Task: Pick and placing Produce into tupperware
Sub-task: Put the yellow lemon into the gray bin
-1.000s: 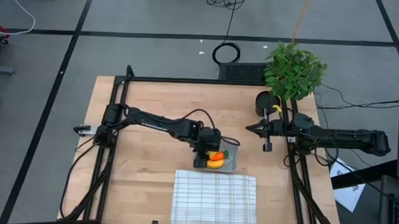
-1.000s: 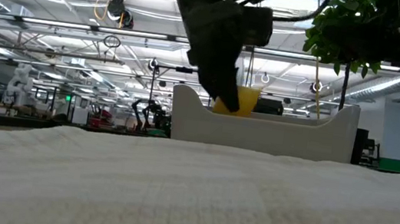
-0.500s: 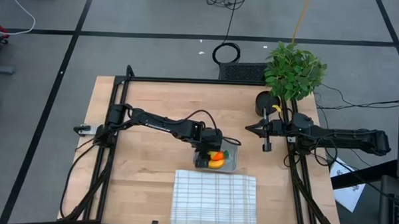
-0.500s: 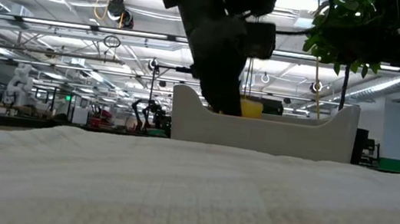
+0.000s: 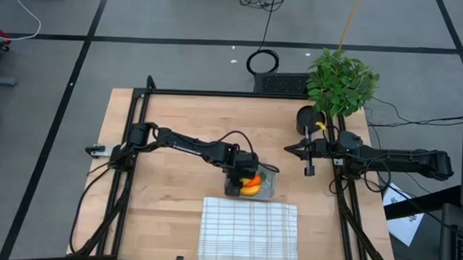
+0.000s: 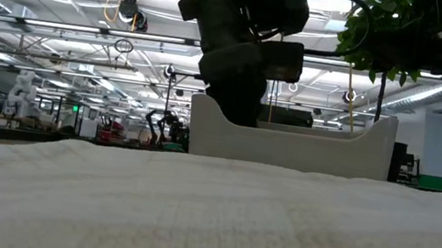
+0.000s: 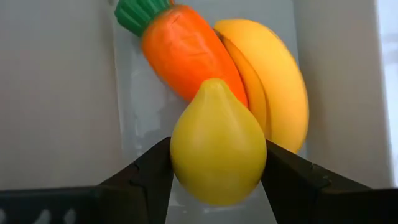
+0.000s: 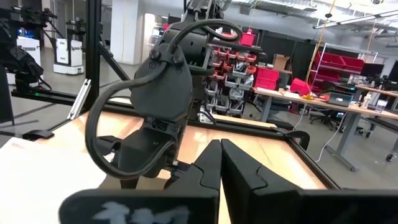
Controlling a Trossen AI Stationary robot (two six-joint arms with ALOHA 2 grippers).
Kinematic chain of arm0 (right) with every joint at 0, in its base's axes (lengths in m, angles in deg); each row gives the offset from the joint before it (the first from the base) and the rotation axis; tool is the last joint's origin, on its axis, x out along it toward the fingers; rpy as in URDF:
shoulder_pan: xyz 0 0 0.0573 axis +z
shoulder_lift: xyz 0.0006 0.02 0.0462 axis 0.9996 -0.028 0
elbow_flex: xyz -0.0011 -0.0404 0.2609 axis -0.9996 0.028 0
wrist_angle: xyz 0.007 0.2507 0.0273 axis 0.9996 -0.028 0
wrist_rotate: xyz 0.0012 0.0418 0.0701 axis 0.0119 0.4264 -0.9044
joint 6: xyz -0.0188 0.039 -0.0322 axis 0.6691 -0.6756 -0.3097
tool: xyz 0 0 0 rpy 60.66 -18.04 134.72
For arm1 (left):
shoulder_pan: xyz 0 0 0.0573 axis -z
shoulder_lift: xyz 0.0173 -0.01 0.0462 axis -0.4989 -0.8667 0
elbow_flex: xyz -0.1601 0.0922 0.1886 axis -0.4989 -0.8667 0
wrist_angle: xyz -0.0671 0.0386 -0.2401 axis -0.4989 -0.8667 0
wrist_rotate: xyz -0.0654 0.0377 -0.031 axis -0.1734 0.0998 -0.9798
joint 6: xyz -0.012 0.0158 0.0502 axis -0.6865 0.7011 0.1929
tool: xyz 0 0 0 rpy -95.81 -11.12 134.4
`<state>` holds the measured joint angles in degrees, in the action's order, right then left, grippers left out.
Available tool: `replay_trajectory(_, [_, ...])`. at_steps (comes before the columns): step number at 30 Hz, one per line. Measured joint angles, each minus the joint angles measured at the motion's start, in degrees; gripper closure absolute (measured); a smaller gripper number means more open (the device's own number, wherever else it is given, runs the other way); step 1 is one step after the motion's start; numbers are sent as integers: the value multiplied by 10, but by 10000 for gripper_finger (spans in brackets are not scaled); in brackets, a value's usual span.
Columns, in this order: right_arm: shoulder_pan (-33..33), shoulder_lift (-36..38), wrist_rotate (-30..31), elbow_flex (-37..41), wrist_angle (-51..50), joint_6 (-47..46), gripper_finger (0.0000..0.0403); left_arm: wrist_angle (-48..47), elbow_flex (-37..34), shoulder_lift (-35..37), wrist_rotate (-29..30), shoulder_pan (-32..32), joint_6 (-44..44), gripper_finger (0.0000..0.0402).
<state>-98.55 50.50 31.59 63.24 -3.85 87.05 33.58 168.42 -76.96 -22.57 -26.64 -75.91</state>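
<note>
The translucent grey tupperware tub point(image 5: 270, 171) stands mid-table, at the far edge of the checked cloth. My left gripper point(image 5: 237, 179) reaches down into it, shut on the small yellow lemon-like piece point(image 7: 217, 140). The orange carrot with its green top point(image 7: 186, 53) and the yellow banana point(image 7: 277, 87) lie side by side on the tub's floor, just past the lemon. In the low view the tub's wall point(image 6: 312, 149) hides all three pieces. My right gripper point(image 5: 290, 149) waits shut at the table's right, near the plant. My left gripper pinches the lemon-like piece between its two fingers, one finger point(image 7: 149, 168) on each rounded flank point(image 7: 180, 149), at its widest part. The fingers come from above, pointing down into the tub. Whether the lemon touches the tub's floor, I cannot tell.
A white checked cloth point(image 5: 249, 231) lies at the table's near edge, right in front of the tub. A leafy potted plant point(image 5: 340, 80) stands at the far right corner. Bare wood lies to the left of the tub and behind it.
My left gripper has gone down into the tub with the lemon still in its hold. In the low view the lemon stood above the tub's rim a second ago and is now sunk out of sight behind the wall.
</note>
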Motion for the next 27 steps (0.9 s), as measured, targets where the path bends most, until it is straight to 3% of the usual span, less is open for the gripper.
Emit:
replay_trajectory(15, [0, -1, 0, 0, 0, -1, 403, -3, 0, 0, 42, -3, 108, 195])
replay_trajectory(27, [0, -1, 0, 0, 0, -2, 403, -12, 0, 0, 27, -3, -16, 195])
